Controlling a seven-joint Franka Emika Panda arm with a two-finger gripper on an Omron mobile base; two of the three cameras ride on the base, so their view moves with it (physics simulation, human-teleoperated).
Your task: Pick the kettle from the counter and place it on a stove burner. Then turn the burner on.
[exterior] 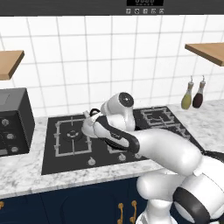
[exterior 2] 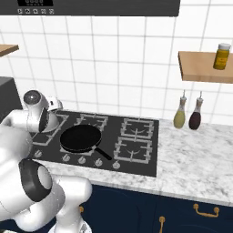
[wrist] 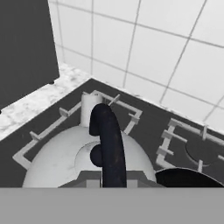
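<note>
1. My fingers (wrist: 114,177) are closed on the dark arched handle of the kettle (wrist: 65,159).
2. Kettle is at the right edge of the grate at the cooktop's left end, not yet over the burner, spout toward the tiled wall.
3. Black frying pan (exterior 2: 81,138) lies just beside it, on the neighbouring grate.

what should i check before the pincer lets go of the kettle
1. Kettle over the big stove burner grate: not yet, it is still too far right.
2. Kettle resting on the grate rather than hanging above it: cannot tell.
3. Pincer grip on the dark handle: cannot tell, fingertips hidden.
4. Clear of the frying pan: ok, the pan sits on the neighbouring grate.
5. Spout clear of the dark appliance: ok.
</note>
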